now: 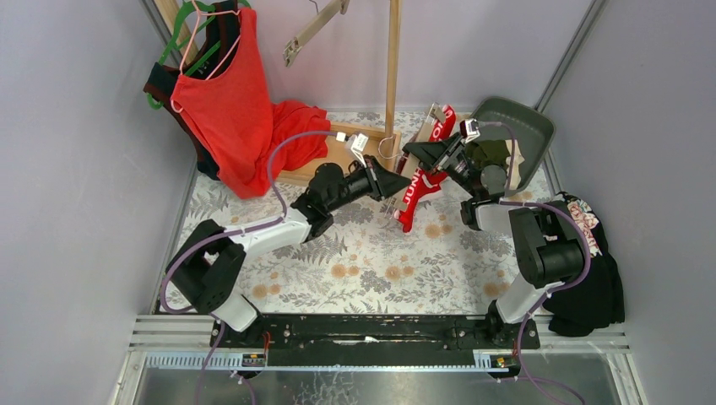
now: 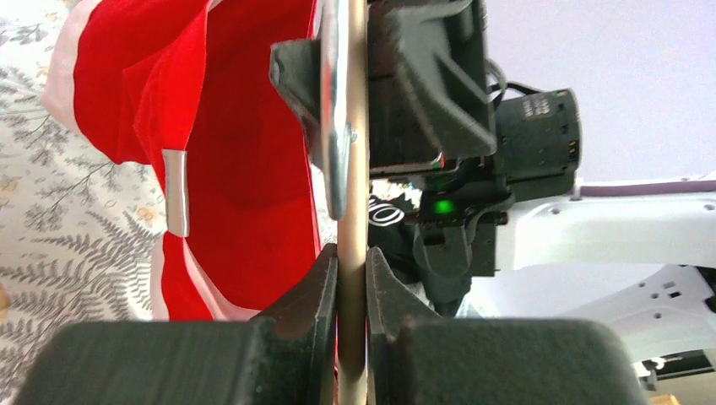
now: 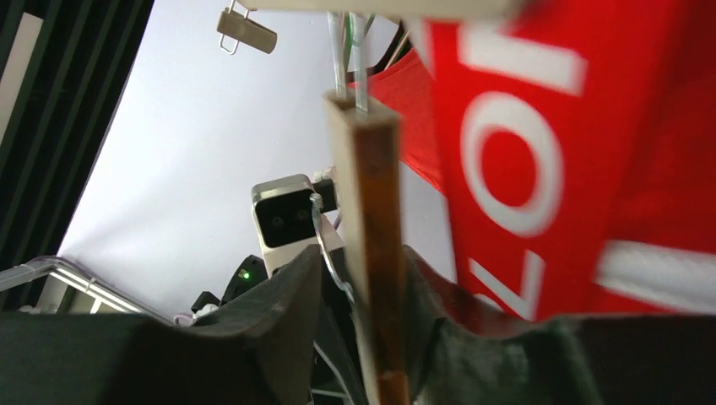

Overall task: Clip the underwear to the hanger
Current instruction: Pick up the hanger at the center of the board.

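At the near edge of the counter (image 1: 371, 261), your two arms are bolted side by side. Both reach out over the fern-printed cover toward the middle. A black floral cloth (image 1: 595, 270) lies heaped to the right of the right arm.

Your left claw (image 2: 352, 261) is clamped together on the thin wooden bar of the clip hanger (image 2: 358, 101). Its wrist camera sees the bar edge-on, running straight up between the two fingers. A metal clip (image 2: 338, 160) lies flat against the bar just above the grip.

Your right claw (image 3: 363, 261) meets the same hanger from the other side, with one finger on each side of the bar. You cannot tell from these views whether it presses the wood or only brackets it.

The red briefs (image 1: 412, 202) hang along the hanger between the two claws. The white-lettered waistband runs down the bar, and the cloth lies just beside the metal clip. Whether any clip bites the fabric cannot be told.

Beyond the right claw, the olive green briefs (image 1: 488, 153) lie in a tilted grey bin (image 1: 532, 126), partly hidden by the arm.

Farther back, the post of a wooden stand (image 1: 393, 59) rises from its base. A second clip hanger (image 1: 317, 29) hangs near the top of the frame. In the far-left corner a red tank top (image 1: 232, 110) hangs on coloured hangers.
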`<state>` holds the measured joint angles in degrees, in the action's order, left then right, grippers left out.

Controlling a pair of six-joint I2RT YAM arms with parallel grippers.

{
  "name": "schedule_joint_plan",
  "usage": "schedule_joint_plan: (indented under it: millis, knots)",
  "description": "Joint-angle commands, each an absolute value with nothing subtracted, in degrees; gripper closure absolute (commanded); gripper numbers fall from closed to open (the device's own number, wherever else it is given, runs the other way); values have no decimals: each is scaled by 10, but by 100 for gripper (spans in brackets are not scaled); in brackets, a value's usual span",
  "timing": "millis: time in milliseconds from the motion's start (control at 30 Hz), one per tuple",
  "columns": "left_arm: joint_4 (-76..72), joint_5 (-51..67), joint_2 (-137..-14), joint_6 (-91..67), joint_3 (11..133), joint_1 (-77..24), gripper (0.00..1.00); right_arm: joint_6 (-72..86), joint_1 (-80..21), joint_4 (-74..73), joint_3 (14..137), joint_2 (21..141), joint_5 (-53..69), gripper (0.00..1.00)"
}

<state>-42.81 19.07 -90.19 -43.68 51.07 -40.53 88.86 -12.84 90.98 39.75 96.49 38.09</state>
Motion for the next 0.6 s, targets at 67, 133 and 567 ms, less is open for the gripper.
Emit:
schedule_joint_plan:
  millis: [67, 133, 567]
  knots:
    - [-316, 127, -849, -349, 537, -416, 100, 911, -137, 969, 429, 948, 383, 20]
    - [-279, 105, -834, -336, 546, -416, 100, 905, -136, 969, 419, 945, 385, 9]
    - [-58, 7, -791, -277, 659, -415, 100, 613, -132, 529, 338, 717, 341, 1]
